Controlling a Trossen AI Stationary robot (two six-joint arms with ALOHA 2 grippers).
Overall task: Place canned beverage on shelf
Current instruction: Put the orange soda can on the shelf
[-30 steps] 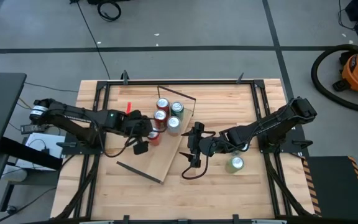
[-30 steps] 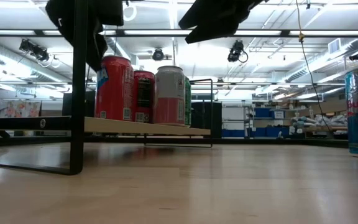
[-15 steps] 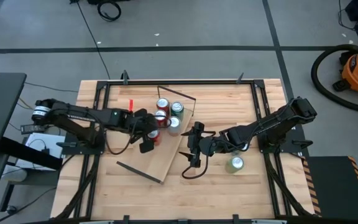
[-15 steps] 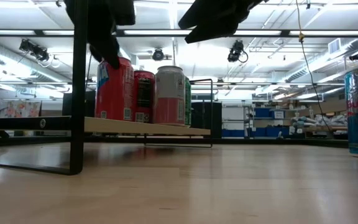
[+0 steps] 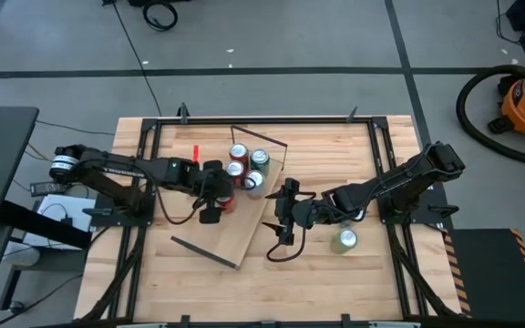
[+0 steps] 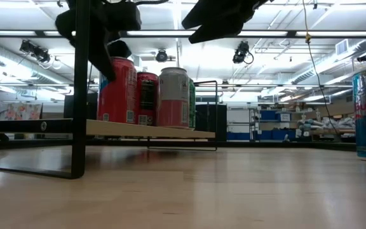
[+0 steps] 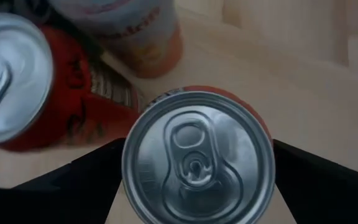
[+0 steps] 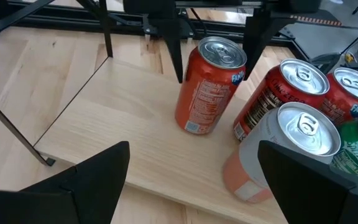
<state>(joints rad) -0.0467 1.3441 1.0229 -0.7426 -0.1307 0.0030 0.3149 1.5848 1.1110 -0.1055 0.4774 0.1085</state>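
Note:
An orange can (image 8: 207,93) stands upright on its base on the light-wood shelf (image 8: 123,124), nearest the table's front edge. Behind it on the plank stand several more cans (image 8: 297,118). My left gripper (image 8: 213,71) is open and hangs over the orange can, one finger on each side of its top; I see no touch. In the left wrist view the can's lid (image 7: 197,155) fills the space between the fingers. My right gripper (image 5: 285,219) is open and holds nothing, hovering off the shelf's right edge and facing the cans.
A green can (image 5: 344,240) stands on the tabletop under my right arm, and in the low view a blue can (image 6: 361,114) shows beside it. The near half of the shelf (image 5: 217,241) is bare wood. Dark wire brackets (image 8: 17,134) rise at its short ends.
My left gripper has moved a little toward the table's right edge and down over the orange can, rolling about its own axis, so that its fingers now stand on both sides of the can's top. The cans have kept their places.

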